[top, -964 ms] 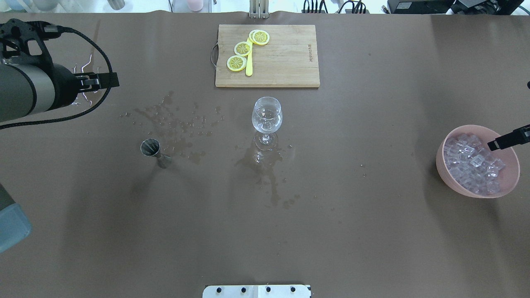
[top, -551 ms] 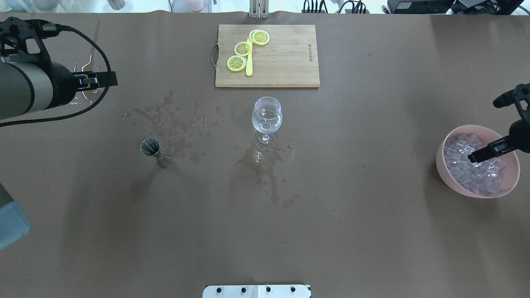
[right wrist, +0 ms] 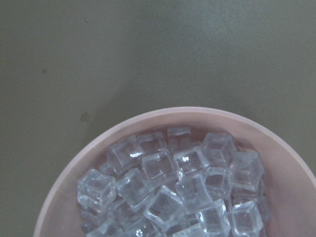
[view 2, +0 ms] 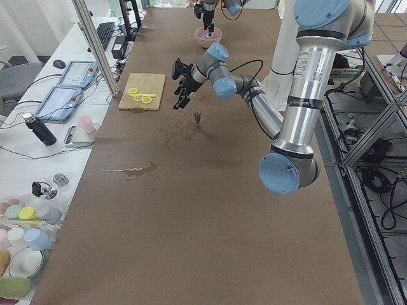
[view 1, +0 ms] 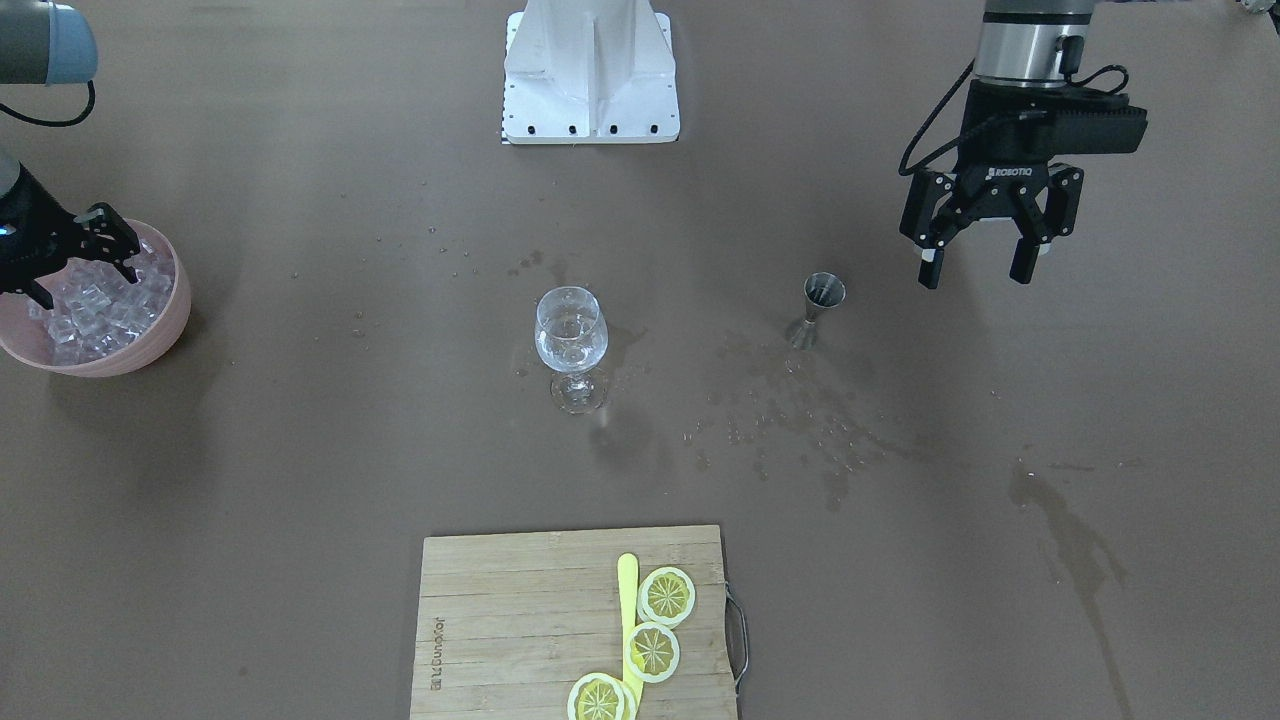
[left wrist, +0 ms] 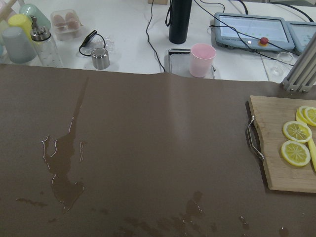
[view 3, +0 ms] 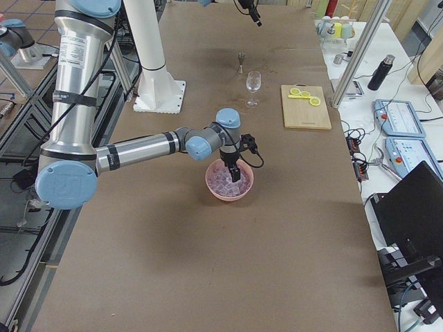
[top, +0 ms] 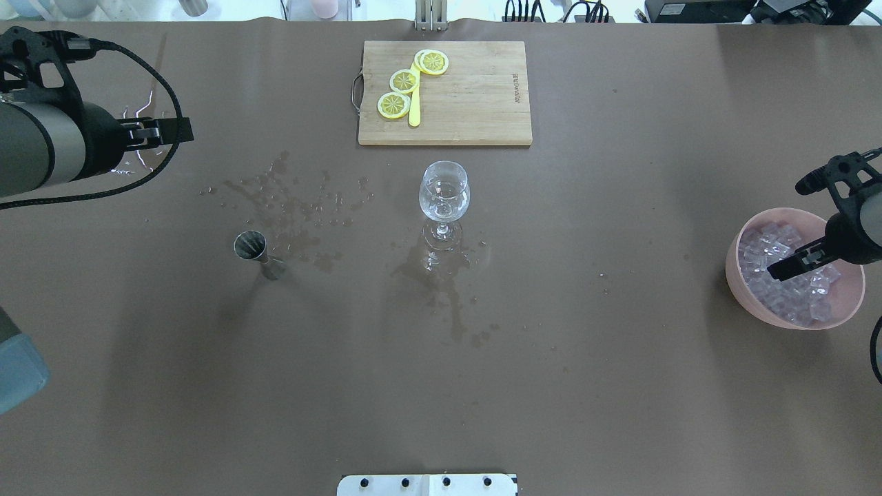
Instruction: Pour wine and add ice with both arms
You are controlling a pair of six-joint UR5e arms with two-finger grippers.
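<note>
Likely ice-grab step: right pincer (view 1: 88,285), released, hangs over clear glossy ice cubes (right wrist: 173,182) in round pink bowl (view 1: 168,318) at surface (top: 620,358) right end; left pincer (view 1: 975,275) released, idle; next: drop, clench one cube.

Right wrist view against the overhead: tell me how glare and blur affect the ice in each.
Right wrist view: the ice is sharp, with small white glints on cube faces. Overhead view: the cubes look small and soft-edged in the pink bowl, and the right gripper covers part of them.
</note>
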